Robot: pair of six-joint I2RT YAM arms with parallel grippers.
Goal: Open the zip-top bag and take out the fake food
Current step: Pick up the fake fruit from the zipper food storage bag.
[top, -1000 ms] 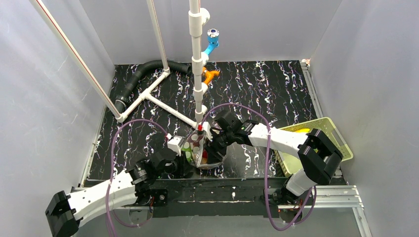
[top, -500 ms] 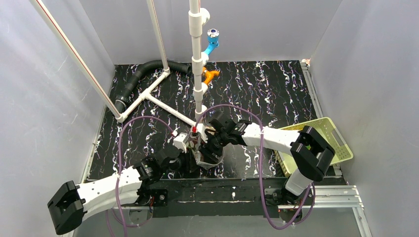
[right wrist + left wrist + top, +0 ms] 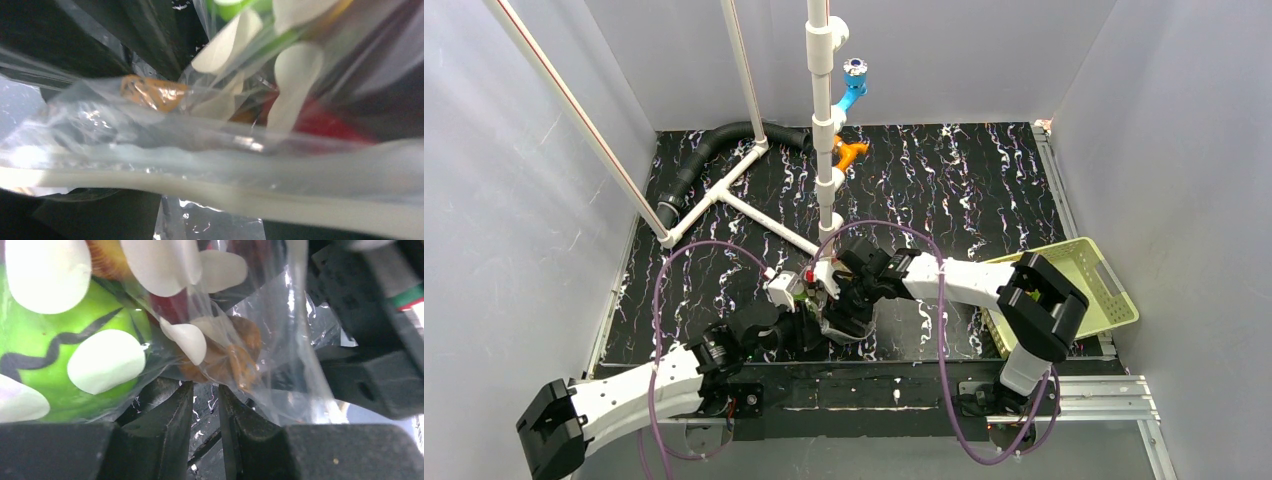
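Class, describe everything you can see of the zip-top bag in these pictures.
The zip-top bag is clear, crinkly, glossy plastic printed with whitish oval dots. A pale zip strip runs along one edge, seen close in the right wrist view. Green, red and orange-brown fake food shows through it. It sits near the front of the table, its lower edge at the left gripper.

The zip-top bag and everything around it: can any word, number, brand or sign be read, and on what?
None can be read in any view.
The zip-top bag bears only whitish dots, no letters.
The green fake food shows only a black wavy line.
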